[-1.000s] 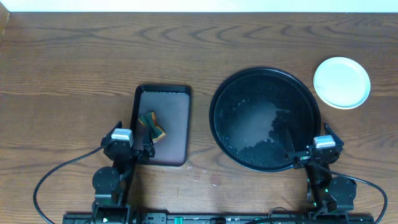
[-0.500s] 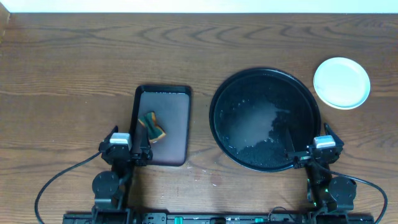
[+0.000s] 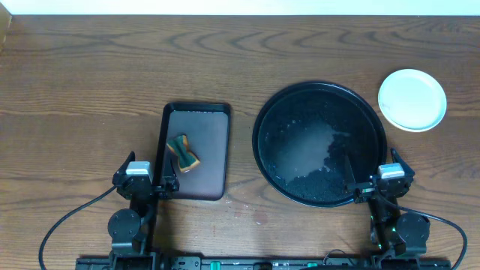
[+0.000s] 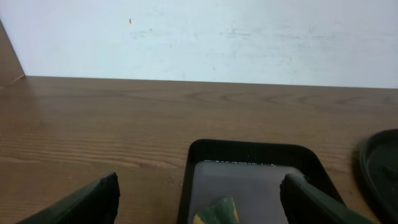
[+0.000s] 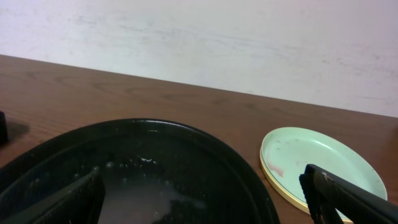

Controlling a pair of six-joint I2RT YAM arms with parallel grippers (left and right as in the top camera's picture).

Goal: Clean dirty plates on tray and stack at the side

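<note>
One stack of plates (image 3: 412, 99) sits on the table (image 3: 90, 75) just right of the tray (image 3: 256, 142). Likely light, stiff, glossy, maybe slippery; pinch at rim. Left gripper (image 3: 144, 182) and right gripper (image 3: 381, 180): jaws spread, empty.

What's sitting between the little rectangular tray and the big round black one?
Nothing. The overhead view shows only a bare strip of wooden table between the rectangular tray and the round tray.
</note>
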